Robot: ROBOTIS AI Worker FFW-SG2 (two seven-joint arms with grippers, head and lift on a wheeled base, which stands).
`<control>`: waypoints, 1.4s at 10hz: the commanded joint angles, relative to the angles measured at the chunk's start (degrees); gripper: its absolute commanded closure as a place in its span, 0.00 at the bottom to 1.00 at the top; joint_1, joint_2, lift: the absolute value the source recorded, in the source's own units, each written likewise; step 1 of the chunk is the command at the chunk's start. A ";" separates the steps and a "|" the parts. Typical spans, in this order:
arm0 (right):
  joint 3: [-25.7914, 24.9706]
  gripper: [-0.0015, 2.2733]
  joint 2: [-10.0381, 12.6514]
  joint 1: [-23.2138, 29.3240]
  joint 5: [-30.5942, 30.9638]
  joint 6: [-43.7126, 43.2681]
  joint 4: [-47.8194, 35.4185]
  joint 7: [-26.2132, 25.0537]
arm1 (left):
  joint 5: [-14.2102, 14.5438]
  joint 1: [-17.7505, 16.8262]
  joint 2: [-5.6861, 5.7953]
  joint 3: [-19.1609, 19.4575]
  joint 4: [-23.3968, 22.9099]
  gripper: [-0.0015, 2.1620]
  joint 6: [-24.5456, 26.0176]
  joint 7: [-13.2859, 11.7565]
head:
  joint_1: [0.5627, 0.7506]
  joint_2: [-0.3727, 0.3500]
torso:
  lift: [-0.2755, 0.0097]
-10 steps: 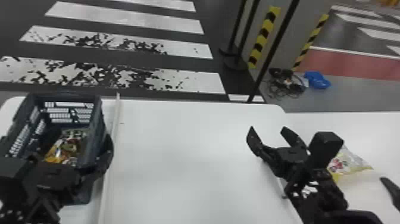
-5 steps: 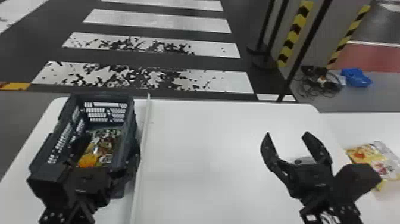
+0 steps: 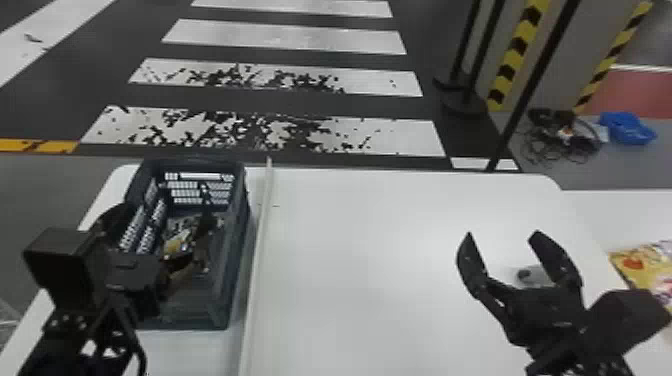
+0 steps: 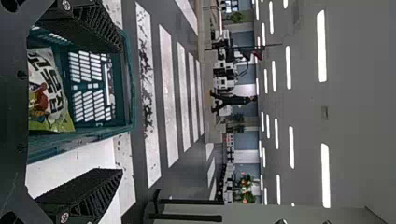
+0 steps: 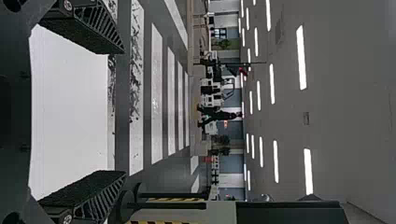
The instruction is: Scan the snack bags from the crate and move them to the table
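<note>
Crate [image 3: 220, 305] is sitting on the worktop's [image 3: 360, 275] left side, snack bags [image 4: 49, 100] lying inside. Left gripper [image 3: 165, 202] is hovering at the crate, jaws gaping, presumably leaving room to straddle a bag. Right gripper [image 3: 502, 233] is hanging over the worktop, jaws spread with nothing between them, probably kept free for receiving. Yellow bag [image 3: 645, 265] is lying far right, seemingly where scanned ones are going.

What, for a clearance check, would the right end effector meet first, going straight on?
The right end effector seems free to pass over the table, as far as shown; height unclear.
</note>
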 commanded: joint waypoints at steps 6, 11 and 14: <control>0.01 0.03 -1.63 -0.81 0.01 0.51 1.51 -0.02 | 8.12 -21.86 -2.11 2.13 7.83 0.04 33.33 4.31 | 0.70 0.52 | 0.63; 0.09 0.03 -2.07 -2.04 -0.43 1.21 2.57 -0.11 | 8.03 -29.85 -4.57 0.64 18.46 0.12 40.18 5.28 | 0.70 0.54 | 0.63; 0.09 0.03 -2.69 -3.01 -0.78 1.21 3.71 -0.11 | 7.50 -31.44 -5.97 0.64 22.15 0.12 40.71 5.28 | 0.70 0.54 | 0.63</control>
